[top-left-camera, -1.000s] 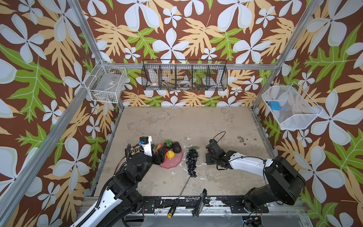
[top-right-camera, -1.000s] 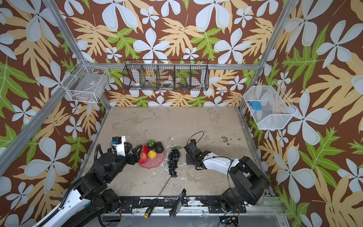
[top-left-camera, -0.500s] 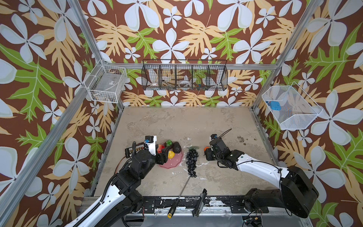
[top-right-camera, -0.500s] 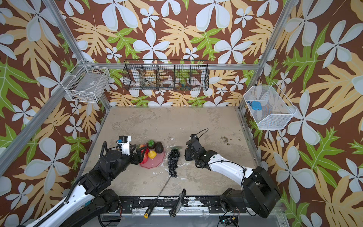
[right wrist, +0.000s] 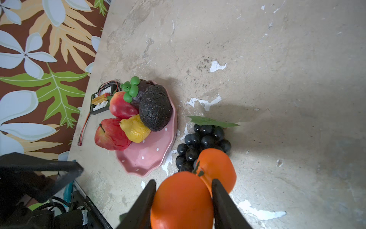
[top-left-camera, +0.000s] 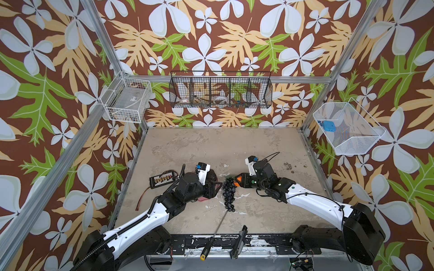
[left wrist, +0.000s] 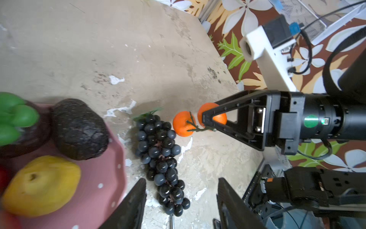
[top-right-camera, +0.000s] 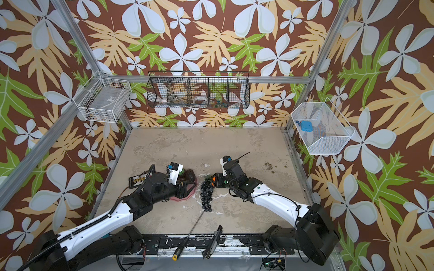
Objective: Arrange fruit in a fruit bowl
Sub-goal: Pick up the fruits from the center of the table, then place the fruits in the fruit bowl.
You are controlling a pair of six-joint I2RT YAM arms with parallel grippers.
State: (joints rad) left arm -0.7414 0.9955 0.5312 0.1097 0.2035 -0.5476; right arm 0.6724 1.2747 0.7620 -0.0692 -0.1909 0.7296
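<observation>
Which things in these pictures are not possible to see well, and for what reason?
1. Both top views: the left arm covers most of the pink bowl and what lies in it.
2. Left wrist view: mangosteen cut off by the edge, lemon blurred.
3. Right wrist view: the oranges in the right gripper hide the grape bunch at its lower end.
4. Top views: black wire basket contents too small.

top views: high, looking down | wrists: close, low | all share grape bunch [left wrist: 160,158]
</observation>
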